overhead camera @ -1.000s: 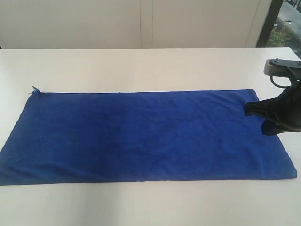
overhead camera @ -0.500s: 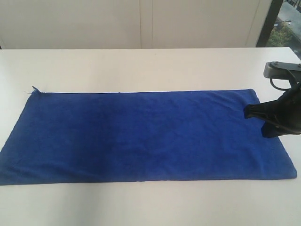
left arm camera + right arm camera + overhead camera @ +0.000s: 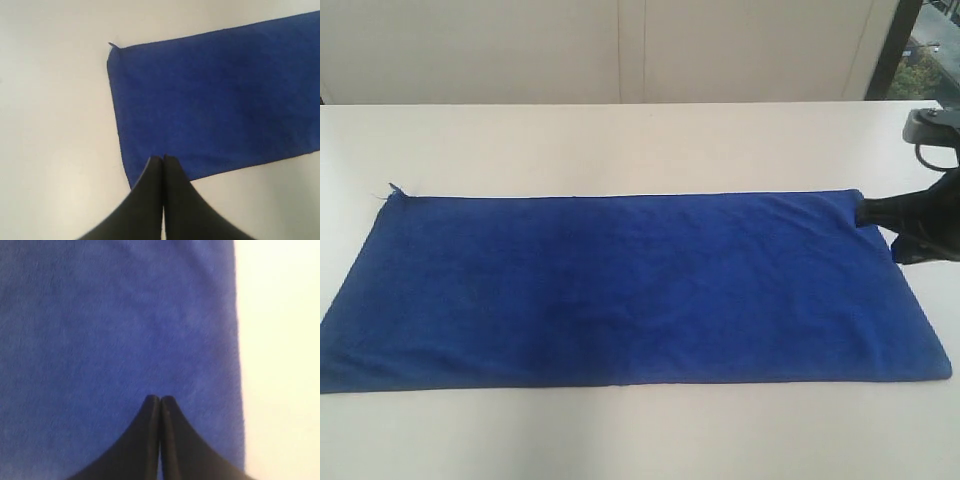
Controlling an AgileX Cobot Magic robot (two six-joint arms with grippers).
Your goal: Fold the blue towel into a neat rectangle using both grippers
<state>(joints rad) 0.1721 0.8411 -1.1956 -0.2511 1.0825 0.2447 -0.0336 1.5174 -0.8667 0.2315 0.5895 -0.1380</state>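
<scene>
Withdrawn to the edge of the flat blue towel [image 3: 620, 290], the right pincer [image 3: 160, 400] is held closed and empty, like the left pincer [image 3: 163, 158]; opening for corner grasps is called for next.

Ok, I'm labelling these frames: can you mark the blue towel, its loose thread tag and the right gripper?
blue towel [image 3: 620, 285], exterior view, middle of the flat cloth.
thread tag [image 3: 391, 189], exterior view, loose thread at the far left corner.
right gripper [image 3: 160, 399], right wrist view, between its shut fingertips.
</scene>
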